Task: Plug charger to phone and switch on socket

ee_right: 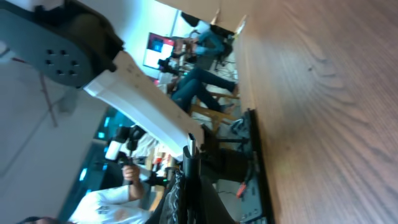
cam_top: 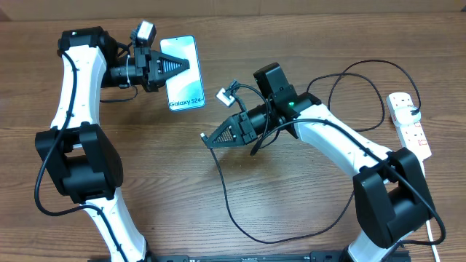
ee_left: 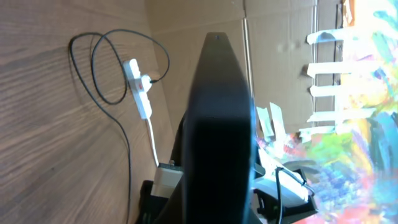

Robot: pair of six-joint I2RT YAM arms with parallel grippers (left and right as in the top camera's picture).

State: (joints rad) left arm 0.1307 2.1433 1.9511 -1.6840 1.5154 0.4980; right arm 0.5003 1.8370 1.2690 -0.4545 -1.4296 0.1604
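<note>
Phone (cam_top: 186, 89) scrn lit teal, "Galaxy" txt.

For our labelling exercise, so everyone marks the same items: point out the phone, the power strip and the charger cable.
phone (cam_top: 186, 89), overhead view, on its lit screen.
power strip (cam_top: 418, 137), overhead view, on its white body.
charger cable (cam_top: 271, 241), overhead view, on the bottom of its loop.
</note>
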